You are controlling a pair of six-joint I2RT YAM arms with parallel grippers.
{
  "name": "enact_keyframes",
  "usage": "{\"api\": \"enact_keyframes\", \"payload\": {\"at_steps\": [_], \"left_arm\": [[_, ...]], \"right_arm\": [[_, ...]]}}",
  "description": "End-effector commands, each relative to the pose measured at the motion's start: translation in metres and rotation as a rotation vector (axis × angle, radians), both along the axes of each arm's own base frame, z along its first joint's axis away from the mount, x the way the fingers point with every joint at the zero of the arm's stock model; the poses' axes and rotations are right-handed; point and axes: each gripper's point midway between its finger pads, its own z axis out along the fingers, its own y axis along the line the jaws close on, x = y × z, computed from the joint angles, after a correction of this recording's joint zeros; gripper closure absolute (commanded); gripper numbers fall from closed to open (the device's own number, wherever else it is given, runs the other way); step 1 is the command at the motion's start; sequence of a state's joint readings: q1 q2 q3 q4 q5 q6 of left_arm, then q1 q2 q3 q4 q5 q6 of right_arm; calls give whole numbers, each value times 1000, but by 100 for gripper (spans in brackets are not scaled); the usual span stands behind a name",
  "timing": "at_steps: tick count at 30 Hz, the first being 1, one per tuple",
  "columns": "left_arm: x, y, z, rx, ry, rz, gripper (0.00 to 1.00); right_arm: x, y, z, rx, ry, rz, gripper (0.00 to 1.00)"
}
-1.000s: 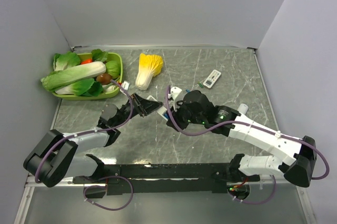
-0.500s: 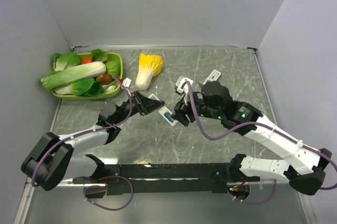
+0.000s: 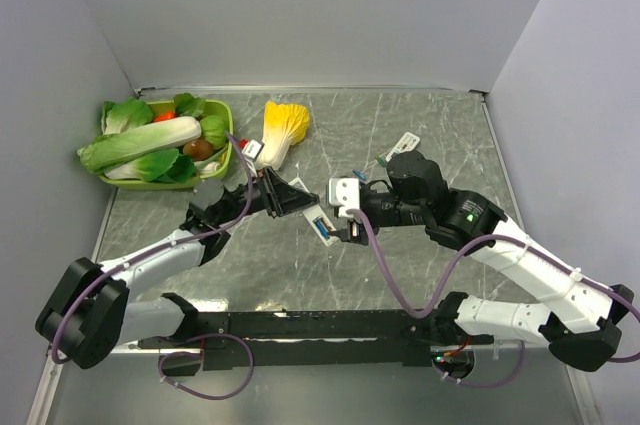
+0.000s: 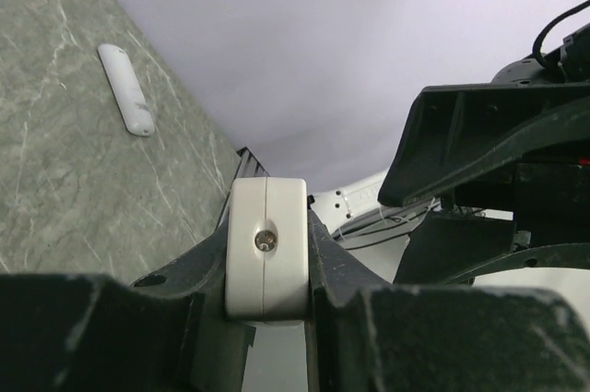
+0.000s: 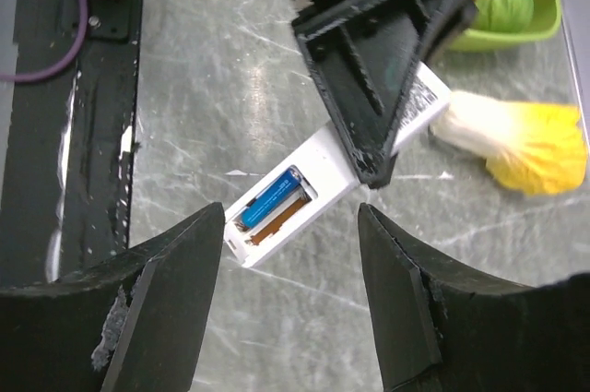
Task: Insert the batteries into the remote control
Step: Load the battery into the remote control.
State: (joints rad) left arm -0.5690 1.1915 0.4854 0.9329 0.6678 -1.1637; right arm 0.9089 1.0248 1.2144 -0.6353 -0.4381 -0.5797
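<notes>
White remote (image 5: 304,191), mid-frame in the top view, is being pinched by your left gripper (image 3: 296,202) so the blue and reddish batteries (image 5: 272,203) seated in it are facing your right gripper (image 3: 349,229), jaws hanging spread above.

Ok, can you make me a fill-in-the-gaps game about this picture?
The left gripper holds the white remote, whose battery compartment is ___.
Two batteries lie inside: one brownish, one ___.
The vegetables sit in a ___ basket.
Missing words: open, blue, green.
</notes>
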Motion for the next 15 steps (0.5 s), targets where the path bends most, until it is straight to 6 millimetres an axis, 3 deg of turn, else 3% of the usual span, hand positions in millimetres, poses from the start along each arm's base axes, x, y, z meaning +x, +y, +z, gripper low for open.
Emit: {"api": "enact_keyframes", "payload": {"at_steps": [1, 5, 15], "left_arm": [[-11, -2, 27, 4, -94, -57, 98], [-13, -2, 26, 25, -91, -71, 98], [-16, -4, 28, 49, -91, -103, 98]], "right_arm": [[-12, 3, 1, -15, -103, 167, 36], [-17, 9, -1, -30, -87, 225, 50], [-12, 19, -2, -15, -123, 258, 52]]}}
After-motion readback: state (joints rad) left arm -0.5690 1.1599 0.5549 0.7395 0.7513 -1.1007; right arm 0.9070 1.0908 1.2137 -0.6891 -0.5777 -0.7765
